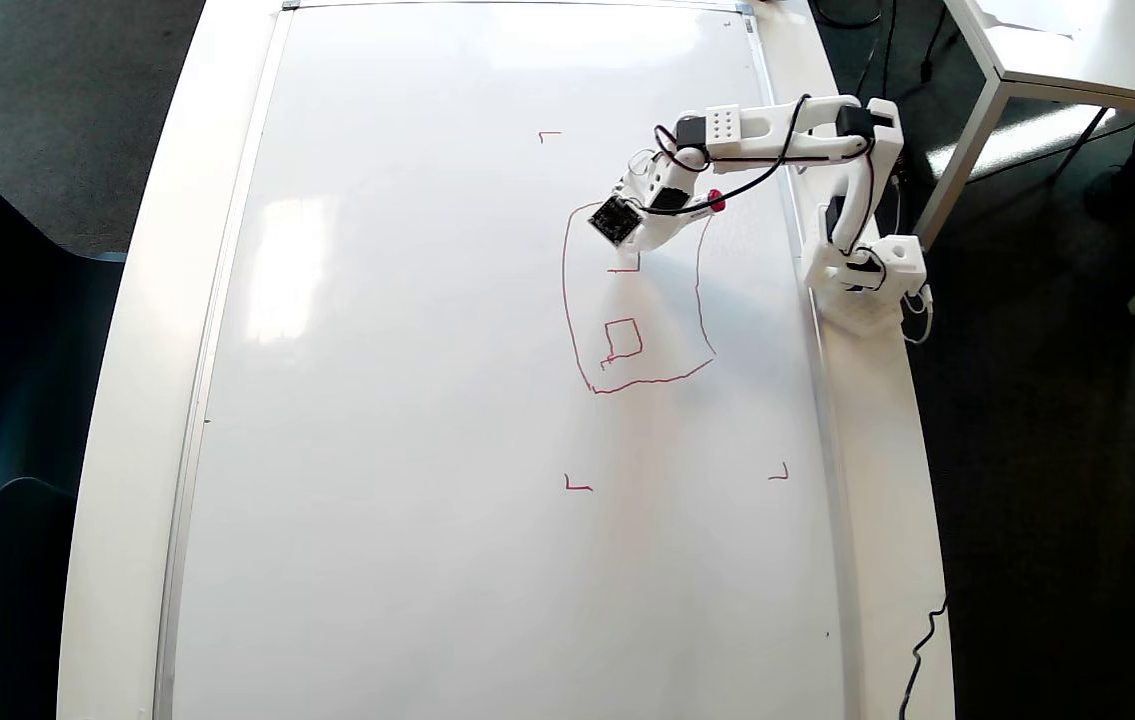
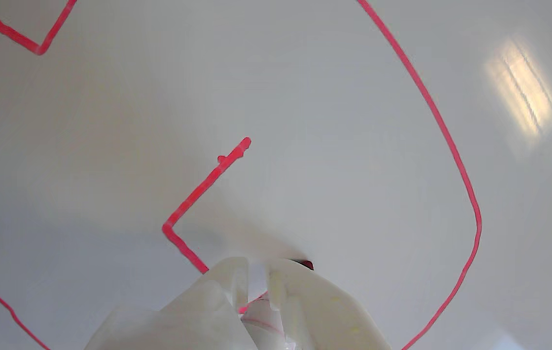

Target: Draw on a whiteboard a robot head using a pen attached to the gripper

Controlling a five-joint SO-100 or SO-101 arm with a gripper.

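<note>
The whiteboard (image 1: 407, 400) fills most of the overhead view. The robot head (image 1: 697, 290) is a red rounded outline at the board's right, open at its top right. Inside it are one small closed square (image 1: 624, 338) and an open L-shaped stroke (image 1: 627, 268). The gripper (image 1: 642, 238) hovers over the outline's upper part, shut on the pen (image 1: 716, 200), whose red end sticks out to the right. In the wrist view the white fingers (image 2: 295, 301) enter from the bottom. The pen tip (image 2: 306, 264) sits at the board, beside the L-shaped stroke (image 2: 198, 192). The outline's curve (image 2: 451, 146) runs on the right.
The arm's base (image 1: 867, 280) stands on the white table's right edge (image 1: 887, 450). Tiny red corner marks (image 1: 578, 486) lie around the drawing. Another table (image 1: 1077, 50) is at the upper right. Dark chairs (image 1: 7, 400) are on the left. A black cable (image 1: 922, 650) is at the lower right.
</note>
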